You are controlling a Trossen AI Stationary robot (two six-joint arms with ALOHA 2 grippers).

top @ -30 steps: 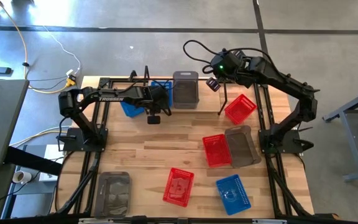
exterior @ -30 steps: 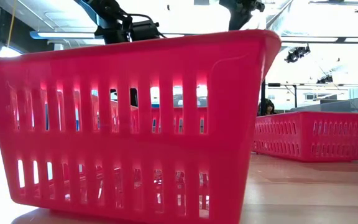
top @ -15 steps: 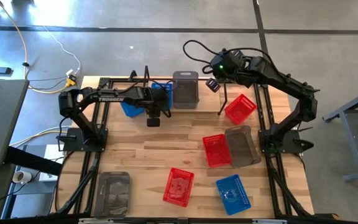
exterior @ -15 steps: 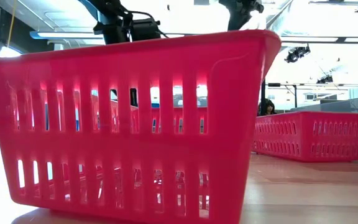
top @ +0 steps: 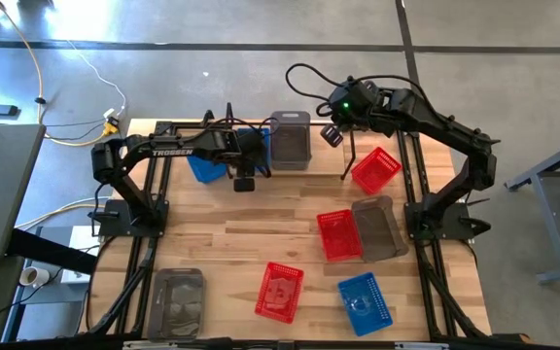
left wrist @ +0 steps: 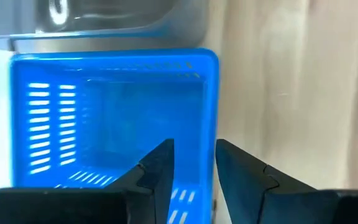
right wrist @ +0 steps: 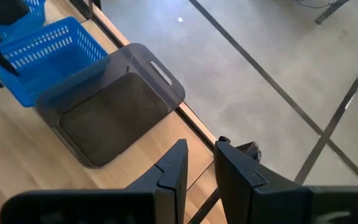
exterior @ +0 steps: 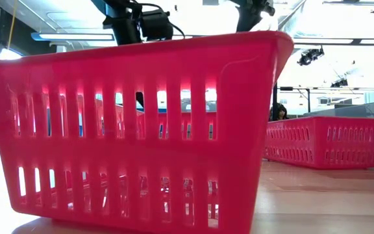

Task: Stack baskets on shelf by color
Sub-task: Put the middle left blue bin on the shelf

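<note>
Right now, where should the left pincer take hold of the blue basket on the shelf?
On the side wall the left pincer already straddles, coming from above: the blue basket sits open-top, so its thin upright rim fits between the fingers.

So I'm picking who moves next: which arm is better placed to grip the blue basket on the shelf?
Left. The left gripper straddles the blue basket wall; the right gripper hovers beyond the grey basket.
</note>
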